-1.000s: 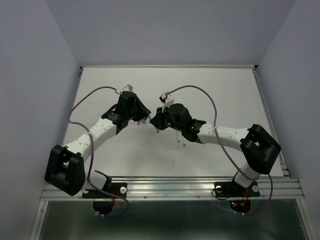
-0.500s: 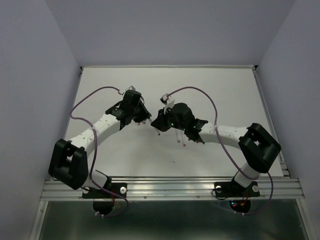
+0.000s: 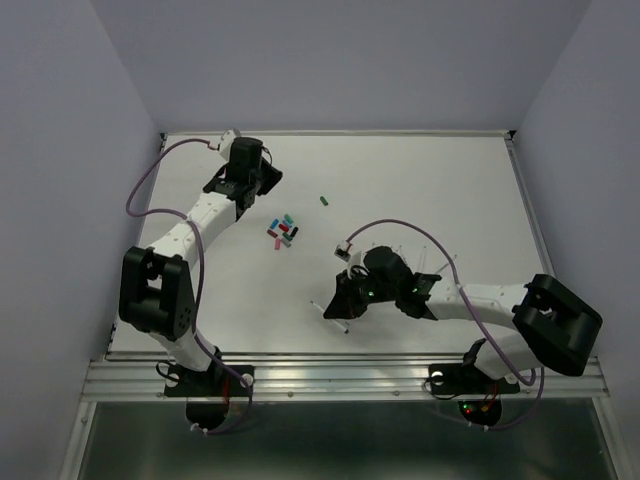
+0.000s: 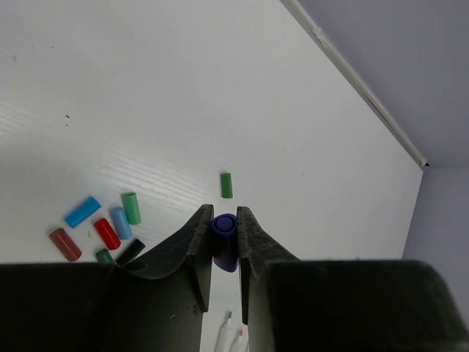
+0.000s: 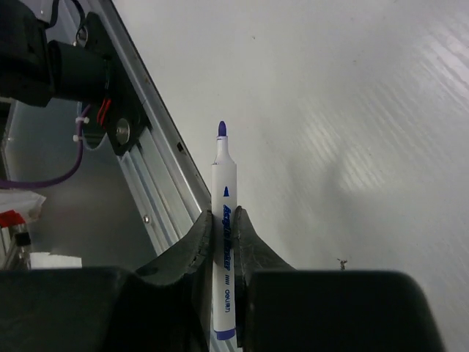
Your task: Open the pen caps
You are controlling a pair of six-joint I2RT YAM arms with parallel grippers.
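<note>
My left gripper [image 4: 225,213] is shut on a purple pen cap [image 4: 225,233], held above the table at the far left [image 3: 258,180]. My right gripper [image 5: 223,214] is shut on a white pen barrel [image 5: 223,183] with a bare purple tip, low over the table near the front rail [image 3: 338,305]. Several loose pen caps [image 3: 283,232] lie in a cluster between the arms: blue [image 4: 82,211], green [image 4: 131,207], red [image 4: 107,233], black [image 4: 130,251]. A single green cap [image 3: 325,200] lies apart, farther back.
The aluminium front rail [image 5: 157,187] runs close beside the held pen's tip. Several uncapped pens [image 4: 223,330] lie on the table below the left gripper's view. A raised edge [image 3: 335,132] and walls bound the far side of the table.
The two grippers were together at the table's middle; now the left has swung back-left with the purple cap and the right has pulled toward the front rail with the pen. The cap cluster is uncovered.
</note>
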